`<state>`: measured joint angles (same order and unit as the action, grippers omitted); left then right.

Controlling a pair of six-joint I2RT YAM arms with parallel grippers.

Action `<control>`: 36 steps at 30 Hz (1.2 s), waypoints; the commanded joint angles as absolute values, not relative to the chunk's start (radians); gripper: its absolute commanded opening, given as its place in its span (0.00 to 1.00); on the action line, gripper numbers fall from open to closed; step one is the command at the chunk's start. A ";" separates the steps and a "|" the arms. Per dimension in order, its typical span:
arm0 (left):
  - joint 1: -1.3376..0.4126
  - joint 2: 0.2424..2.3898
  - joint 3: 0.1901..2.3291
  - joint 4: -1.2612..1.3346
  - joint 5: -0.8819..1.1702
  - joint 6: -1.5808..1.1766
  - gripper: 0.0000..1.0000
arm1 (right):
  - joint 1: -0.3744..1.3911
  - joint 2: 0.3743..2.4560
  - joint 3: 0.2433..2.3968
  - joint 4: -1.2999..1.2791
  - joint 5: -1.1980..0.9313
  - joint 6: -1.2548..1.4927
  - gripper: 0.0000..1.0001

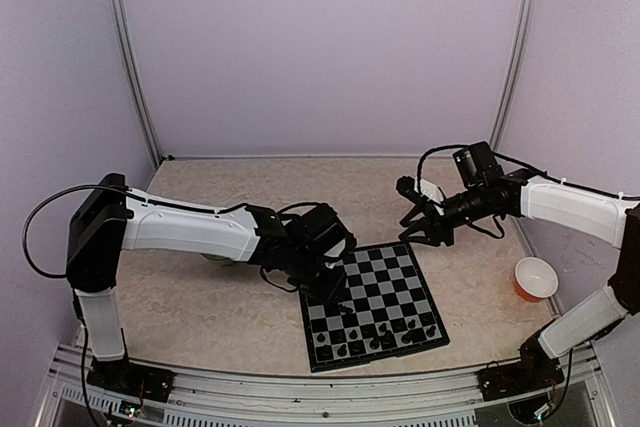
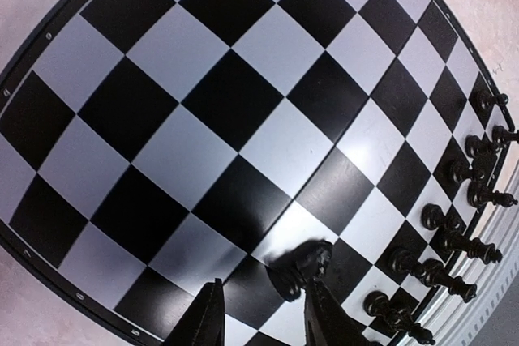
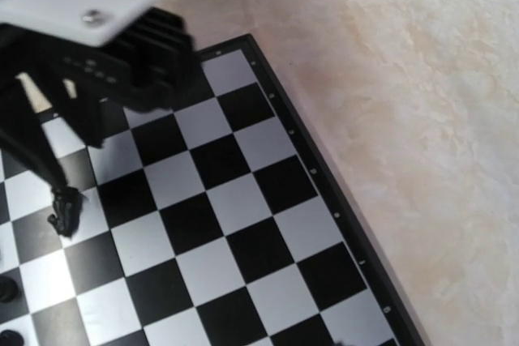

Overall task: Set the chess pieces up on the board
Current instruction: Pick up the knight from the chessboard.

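The board [image 1: 385,282] lies at the near middle of the table, and also fills the left wrist view [image 2: 203,103] and the right wrist view [image 3: 243,200]. Several black chess pieces [image 1: 375,339] stand in two rows along its near edge [image 2: 454,232]. My left gripper [image 1: 340,299] is low over the board's left side, jaws apart [image 2: 263,288]. One black piece [image 2: 304,269] lies on the board just beyond its fingertips, and shows in the right wrist view [image 3: 65,212]. My right gripper [image 1: 418,230] hovers by the board's far right corner, empty, its fingers apart.
An orange bowl with a white inside [image 1: 536,278] stands right of the board near the right arm. The left arm's wrist block [image 3: 89,14] hangs over the board's far left. Beige tabletop [image 3: 422,119] lies beyond the board's edge.
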<state>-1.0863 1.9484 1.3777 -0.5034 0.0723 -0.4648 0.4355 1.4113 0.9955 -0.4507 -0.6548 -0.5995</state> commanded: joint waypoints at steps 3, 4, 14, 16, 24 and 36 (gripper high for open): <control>-1.106 1.937 1.339 -0.448 0.101 -0.537 0.30 | 0.431 1.427 0.986 -0.454 -0.676 -0.608 0.37; -1.105 1.941 1.339 -0.448 0.103 -0.540 0.28 | 0.431 1.425 0.986 -0.454 -0.678 -0.608 0.37; -1.102 1.981 1.336 -0.432 0.149 -0.566 0.24 | 0.431 1.428 0.986 -0.458 -0.683 -0.612 0.38; -1.102 1.985 1.334 -0.434 0.155 -0.569 0.23 | 0.431 1.430 0.986 -0.460 -0.683 -0.612 0.38; -1.098 2.003 1.321 -0.419 0.166 -0.581 0.17 | 0.431 1.436 0.988 -0.462 -0.692 -0.615 0.38; -1.068 1.979 1.194 -0.239 0.226 -0.610 0.05 | 0.431 1.475 1.010 -0.485 -0.770 -0.580 0.38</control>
<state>-1.0790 1.9755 1.2682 -0.2726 0.2142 -0.5884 0.4355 1.4506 0.9955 -0.4606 -0.7139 -0.6060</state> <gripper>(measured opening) 0.082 0.378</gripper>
